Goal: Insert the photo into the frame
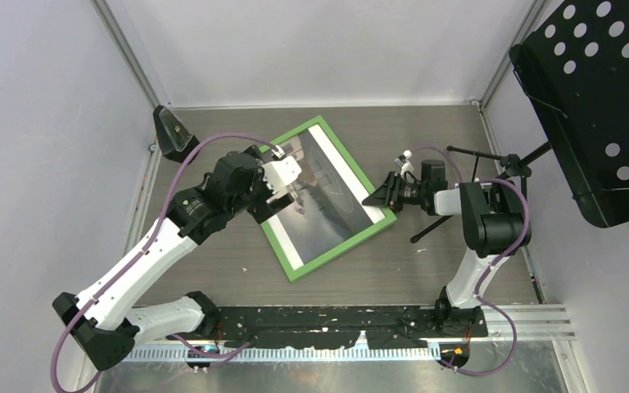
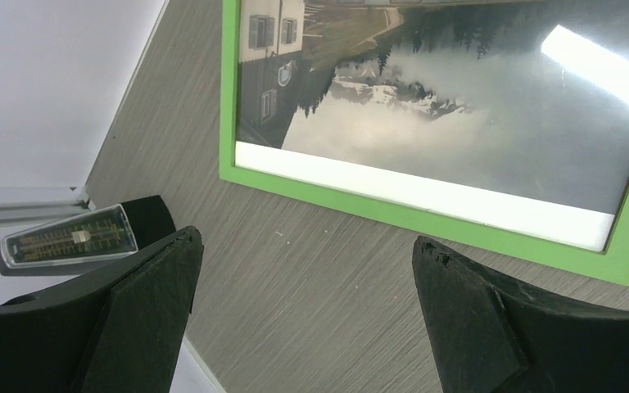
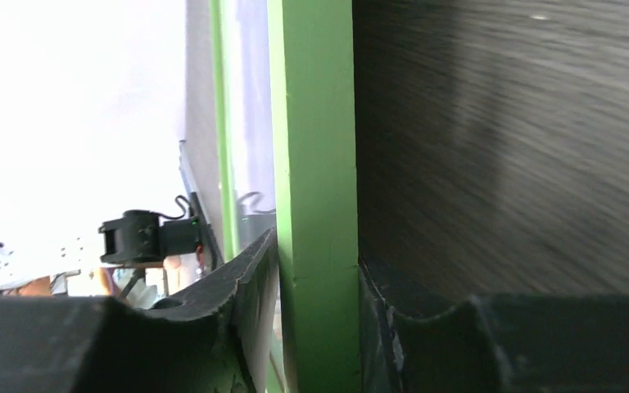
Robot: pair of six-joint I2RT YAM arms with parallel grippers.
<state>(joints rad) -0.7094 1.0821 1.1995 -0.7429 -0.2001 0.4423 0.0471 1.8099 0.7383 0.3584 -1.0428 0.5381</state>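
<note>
The frame [image 1: 340, 250] lies bright green face up, turned at an angle in the middle of the table. The photo [image 1: 332, 192], a grey misty mountain scene with a white house, sits inside it; the left wrist view shows the photo [image 2: 459, 106] with a white band next to the green frame [image 2: 426, 217]. My left gripper [image 1: 272, 205] hovers over the frame's left side. That left gripper [image 2: 307, 241] is open wide over bare table. My right gripper [image 1: 381, 196] is at the frame's right edge. There the right gripper [image 3: 318, 262] has both fingers against the green frame [image 3: 315, 123].
A black wedge-shaped device with a clear scale face [image 1: 172, 131] stands at the back left corner and shows in the left wrist view as the device [image 2: 70, 237]. A black perforated music stand [image 1: 598, 98] overhangs the right side, with its legs [image 1: 434, 228] on the table behind my right arm. White walls enclose the table.
</note>
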